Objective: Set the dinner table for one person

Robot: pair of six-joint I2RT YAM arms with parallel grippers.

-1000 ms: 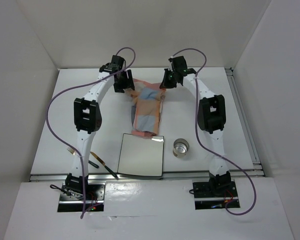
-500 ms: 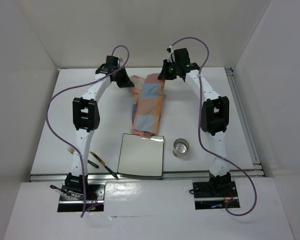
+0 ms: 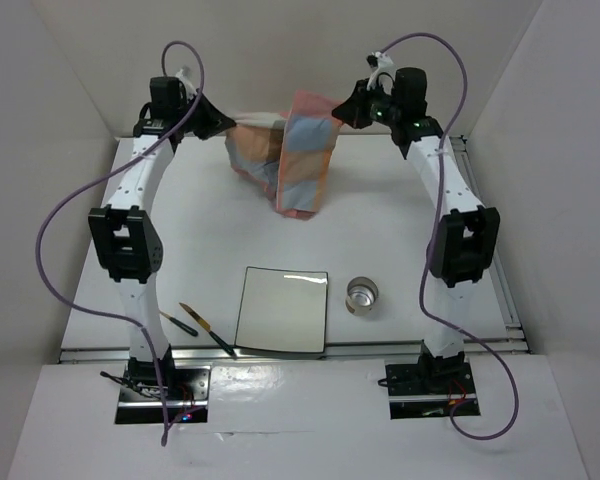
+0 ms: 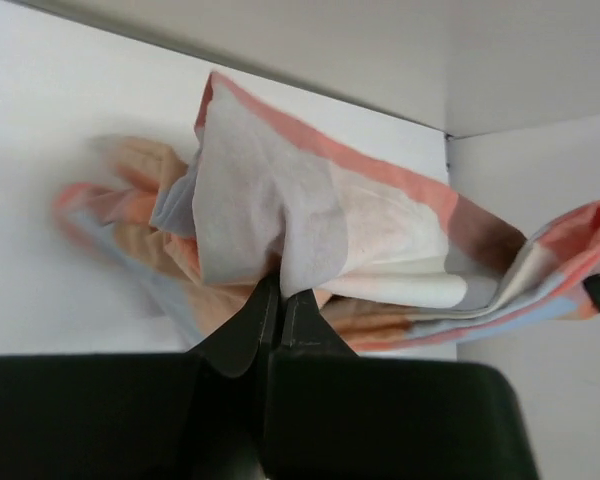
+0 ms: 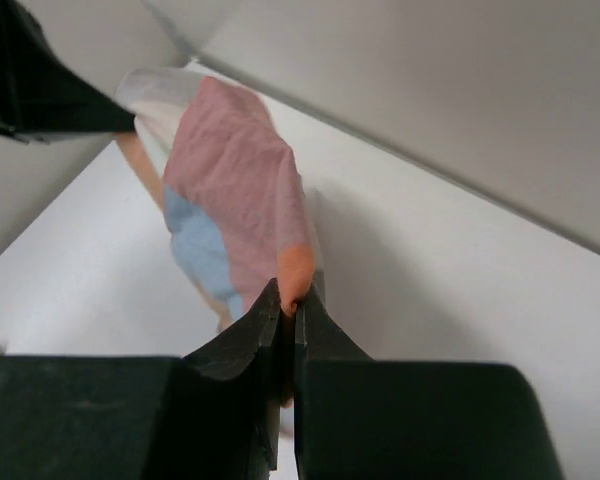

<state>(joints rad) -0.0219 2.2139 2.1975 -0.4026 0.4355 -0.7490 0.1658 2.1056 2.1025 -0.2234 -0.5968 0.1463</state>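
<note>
An orange, blue and grey checked cloth (image 3: pixel 292 150) hangs in the air above the far part of the white dinner table (image 3: pixel 410 240). My left gripper (image 3: pixel 227 124) is shut on the cloth's left corner (image 4: pixel 270 230), seen close in the left wrist view with its jaws pinched together. My right gripper (image 3: pixel 342 113) is shut on the right corner (image 5: pixel 242 215). Both arms are raised high and spread apart. The cloth sags between them, its lower end (image 3: pixel 300 205) hanging down near the tabletop.
A square white plate (image 3: pixel 282 309) lies near the front edge. A small metal cup (image 3: pixel 361 295) stands to its right. A knife (image 3: pixel 208 327) and a dark-handled utensil (image 3: pixel 179 323) lie to the plate's left. White walls enclose the table.
Both arms lifted and swung outward, raising the cloth off the table. The left gripper closed on the cloth's left corner. The cloth now hangs stretched between the two grippers.
</note>
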